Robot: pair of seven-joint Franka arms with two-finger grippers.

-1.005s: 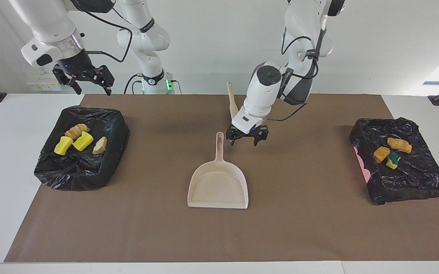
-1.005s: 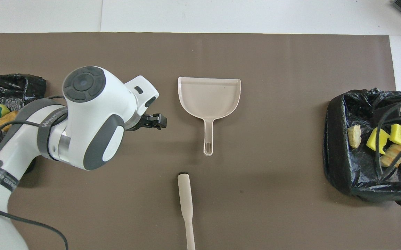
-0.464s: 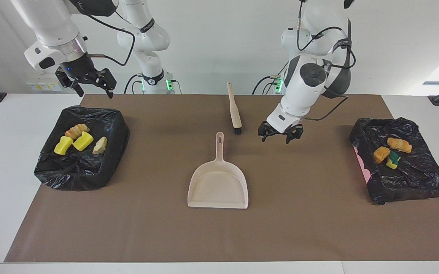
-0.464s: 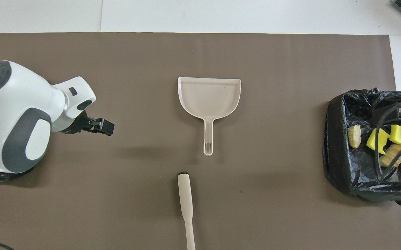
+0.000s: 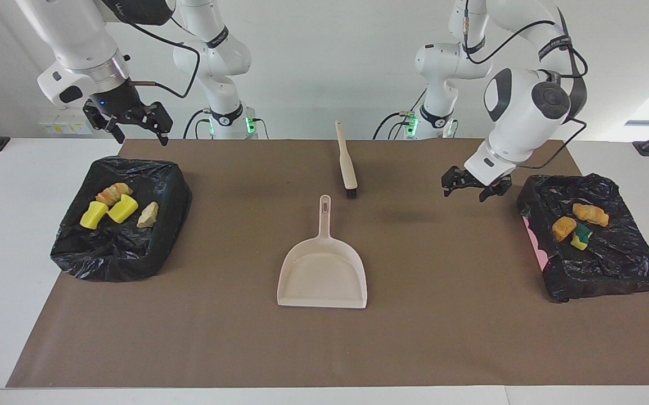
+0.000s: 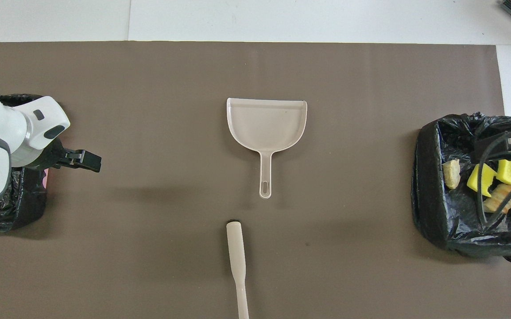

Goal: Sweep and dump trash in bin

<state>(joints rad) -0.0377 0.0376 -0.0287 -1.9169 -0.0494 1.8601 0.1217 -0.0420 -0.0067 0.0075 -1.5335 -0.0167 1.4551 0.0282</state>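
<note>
Yellow and tan trash [image 5: 115, 207] lies in a black-lined bin [image 5: 170, 194] below the open, empty right pincer [image 5: 129, 121].

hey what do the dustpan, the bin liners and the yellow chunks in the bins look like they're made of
Dustpan: probably rigid plastic, beige with a smooth matte look and a moulded handle with a hanging hole.
Bin liners: thin black plastic film, crinkled and glossy where light catches the folds.
Yellow chunks: likely sponge foam, bright with cut blocky faces; one in the other bin carries a green layer, like a scouring pad.
</note>
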